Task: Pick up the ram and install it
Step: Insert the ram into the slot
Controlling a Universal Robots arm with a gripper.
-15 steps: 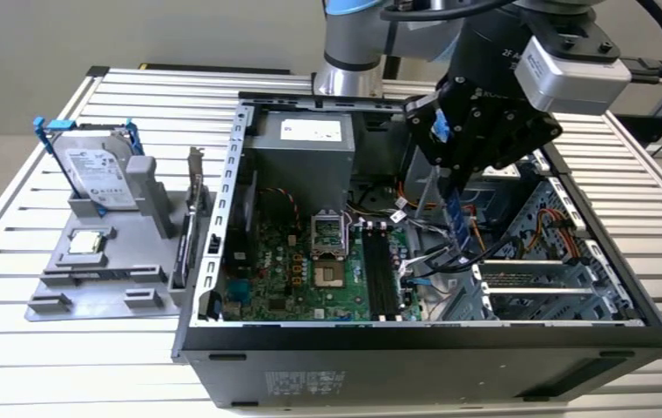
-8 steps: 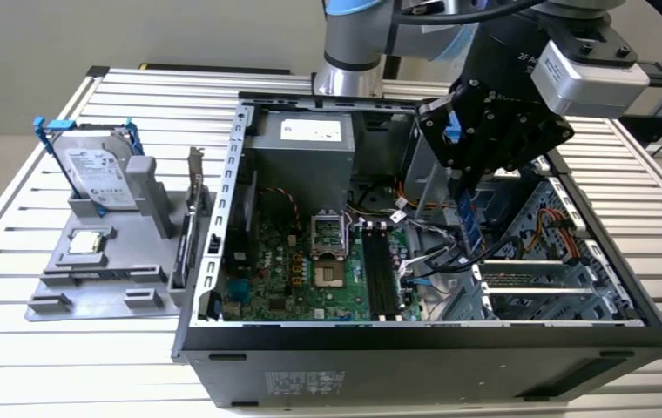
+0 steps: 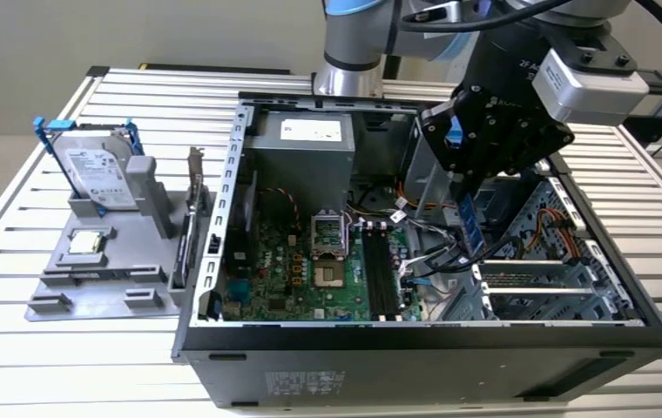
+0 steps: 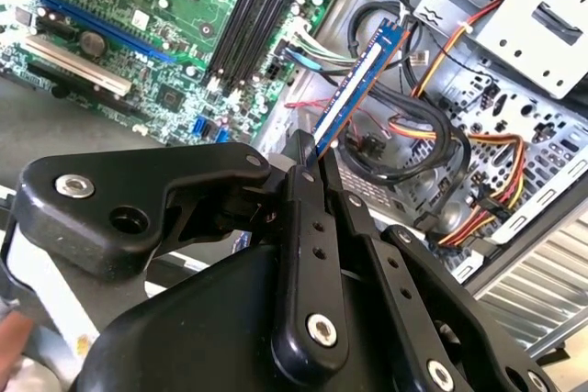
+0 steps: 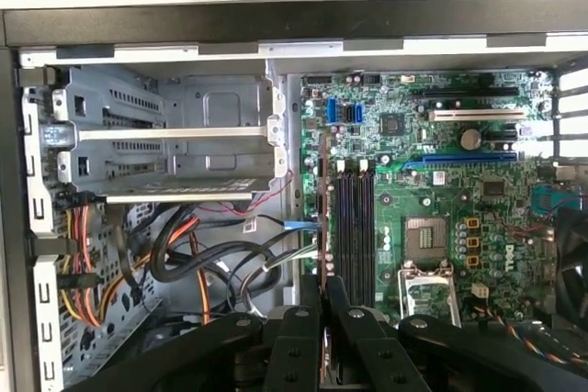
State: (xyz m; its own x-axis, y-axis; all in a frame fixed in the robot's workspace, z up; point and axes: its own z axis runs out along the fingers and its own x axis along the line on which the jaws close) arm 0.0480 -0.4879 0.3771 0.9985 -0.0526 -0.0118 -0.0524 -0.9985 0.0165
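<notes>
Gripping the ram (image 4: 358, 89) by one end, the gripper (image 4: 308, 161) has its fingers closed flat on the stick. The ram hangs over the cables (image 4: 441, 135) inside the case (image 3: 424, 348), just beside the motherboard's (image 5: 395, 199) black slots (image 5: 354, 236), not seated. A tray (image 3: 111, 261) sits near the table's (image 3: 76, 374) edge on the exterior view's left.
</notes>
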